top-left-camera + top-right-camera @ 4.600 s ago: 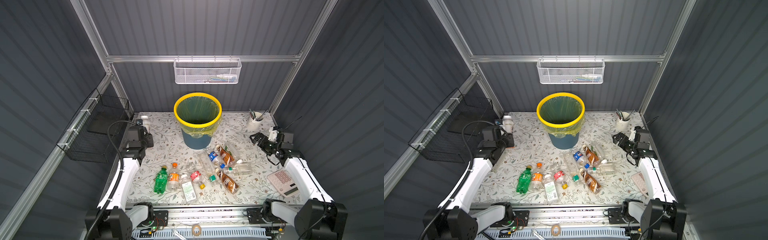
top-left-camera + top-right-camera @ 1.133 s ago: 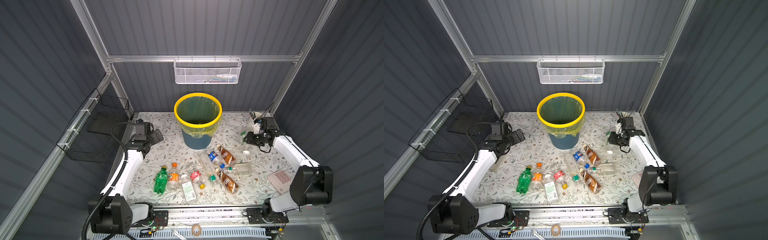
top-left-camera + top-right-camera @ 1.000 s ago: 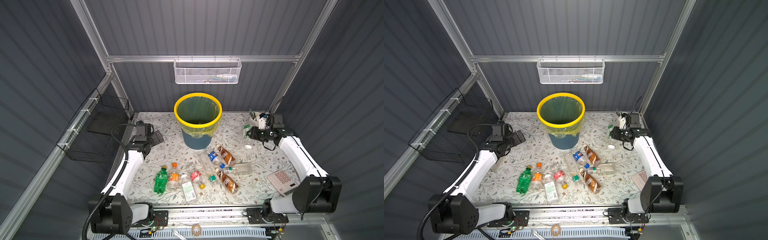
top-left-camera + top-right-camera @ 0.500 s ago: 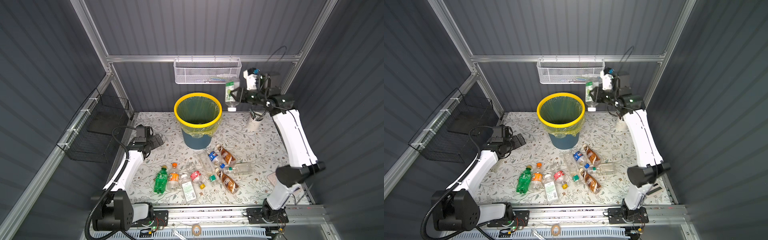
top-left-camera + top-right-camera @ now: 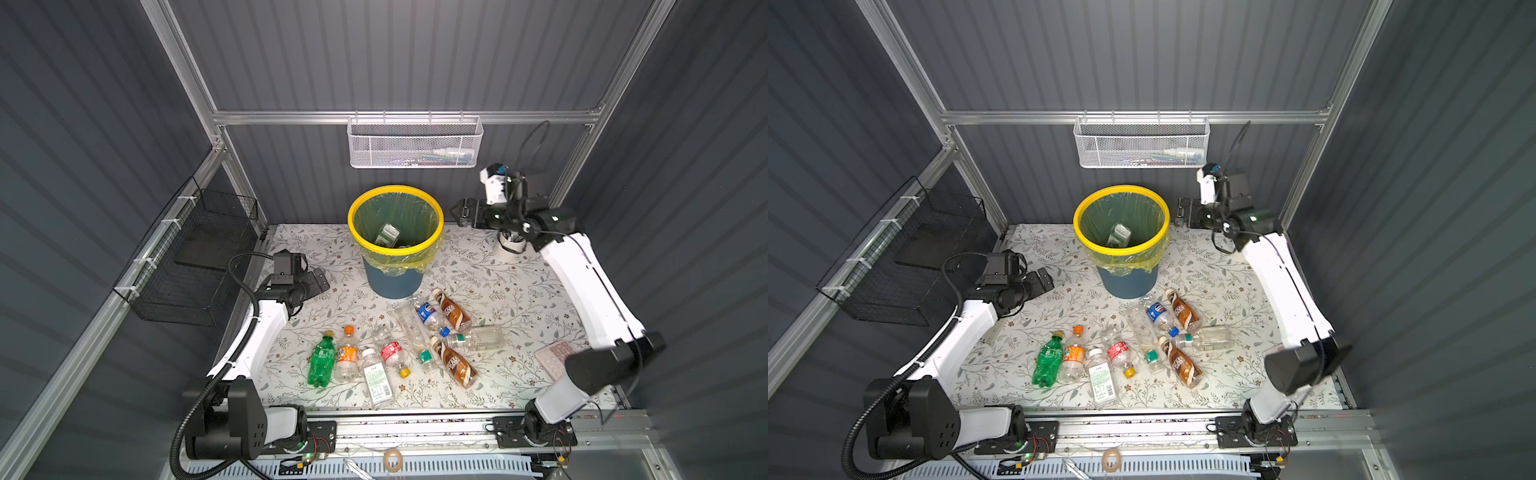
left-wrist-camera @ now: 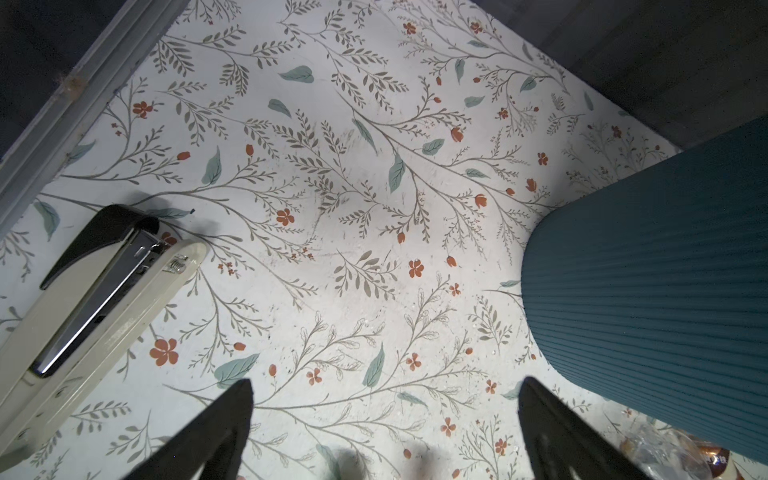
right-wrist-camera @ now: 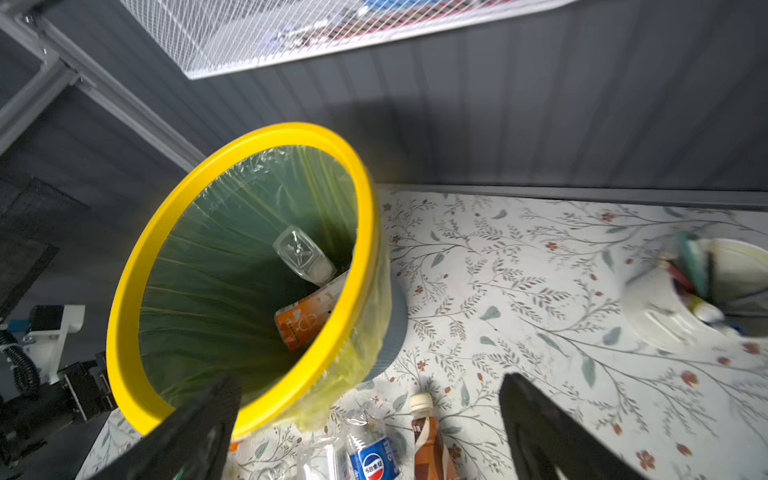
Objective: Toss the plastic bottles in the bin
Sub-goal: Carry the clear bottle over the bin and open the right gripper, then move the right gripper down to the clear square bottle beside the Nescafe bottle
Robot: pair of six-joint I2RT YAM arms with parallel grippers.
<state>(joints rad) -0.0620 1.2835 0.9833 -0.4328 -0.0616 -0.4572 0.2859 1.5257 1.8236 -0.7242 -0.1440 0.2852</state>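
The bin (image 5: 392,282) (image 5: 1127,282) stands at the back middle, yellow-rimmed with a green liner. A clear bottle (image 5: 386,235) (image 5: 1119,233) (image 7: 301,253) lies inside it, above an orange-labelled one (image 7: 305,322). My right gripper (image 5: 461,212) (image 5: 1181,212) (image 7: 372,380) hangs open and empty beside the rim's right side. Several bottles lie on the table in front: green (image 5: 321,365), orange (image 5: 347,355), white-labelled (image 5: 378,378), blue-labelled (image 5: 428,313), coffee (image 5: 455,313). My left gripper (image 5: 320,280) (image 5: 1046,280) (image 6: 386,384) is open, low over bare table left of the bin (image 6: 648,270).
A stapler (image 6: 95,299) lies by my left gripper. A white pen cup (image 5: 511,247) (image 7: 681,303) stands under my right arm. A calculator (image 5: 555,359) sits at the right edge. A white mesh basket (image 5: 413,143) hangs on the back wall, a black wire basket (image 5: 195,257) on the left.
My right gripper carried a bottle up beside the bin, then opened; the bottle now lies in the bin. The right arm has dropped a little. My left gripper barely moved.
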